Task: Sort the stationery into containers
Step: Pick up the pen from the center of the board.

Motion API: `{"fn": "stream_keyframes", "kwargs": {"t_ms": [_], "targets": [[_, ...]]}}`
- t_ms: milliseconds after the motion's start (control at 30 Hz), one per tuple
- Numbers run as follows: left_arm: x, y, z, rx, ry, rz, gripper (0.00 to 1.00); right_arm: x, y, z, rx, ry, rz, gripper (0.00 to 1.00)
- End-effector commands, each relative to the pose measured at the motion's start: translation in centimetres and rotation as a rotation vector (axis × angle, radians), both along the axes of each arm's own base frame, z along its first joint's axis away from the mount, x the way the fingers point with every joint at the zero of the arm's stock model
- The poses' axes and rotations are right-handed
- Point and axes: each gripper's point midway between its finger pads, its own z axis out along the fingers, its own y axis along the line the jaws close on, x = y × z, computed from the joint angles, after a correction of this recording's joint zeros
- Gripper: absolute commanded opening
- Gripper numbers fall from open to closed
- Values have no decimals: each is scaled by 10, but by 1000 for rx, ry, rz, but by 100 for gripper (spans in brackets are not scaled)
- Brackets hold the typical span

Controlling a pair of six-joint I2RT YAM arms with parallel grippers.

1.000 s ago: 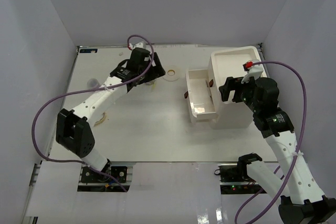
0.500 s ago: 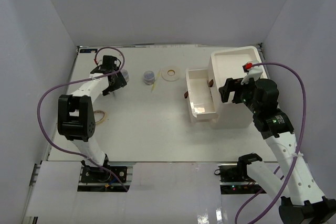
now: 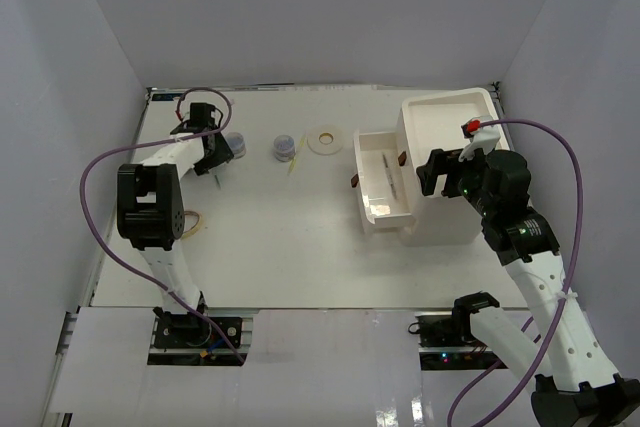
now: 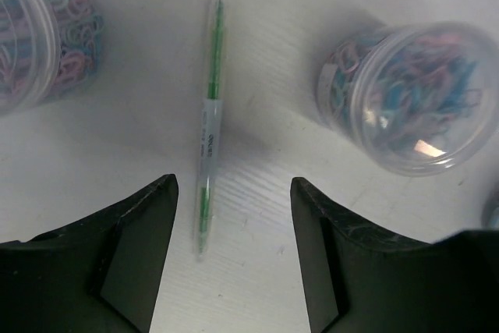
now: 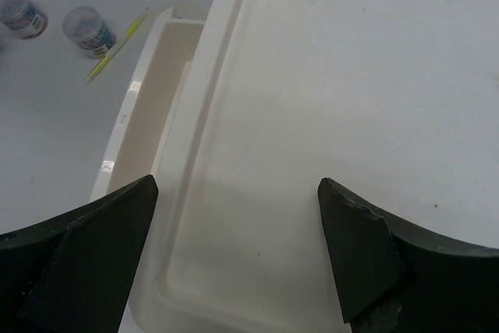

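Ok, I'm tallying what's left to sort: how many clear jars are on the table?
3. One jar and a second jar flank the pen below the left gripper; a third jar stands near the tape ring. The left arm may hide more.

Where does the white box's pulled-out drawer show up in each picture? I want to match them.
Top external: the open drawer sits right of centre, sticking out from the left side of the white organiser.
Left wrist: not in it.
Right wrist: left of middle, alongside the organiser's tray top.
Shared landmark: the clear jar with the yellow pen beside it, to the drawer's left in both those views.
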Motion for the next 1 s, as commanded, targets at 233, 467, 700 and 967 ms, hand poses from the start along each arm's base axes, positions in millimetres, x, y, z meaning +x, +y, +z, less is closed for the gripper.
{"fn": "stream_keyframes", "kwargs": {"t_ms": [233, 467, 700, 967], "targets": [[22, 9, 17, -8, -85, 5, 66, 0, 2, 7, 12, -40, 9, 90], [24, 11, 5, -12, -63, 10, 62, -2, 1, 6, 15, -45, 5, 90], [21, 14, -11, 4, -27, 18, 50, -4, 1, 6, 19, -46, 6, 90], [13, 12, -18, -5, -4, 14, 24, -3, 4, 5, 31, -40, 18, 90]]}}
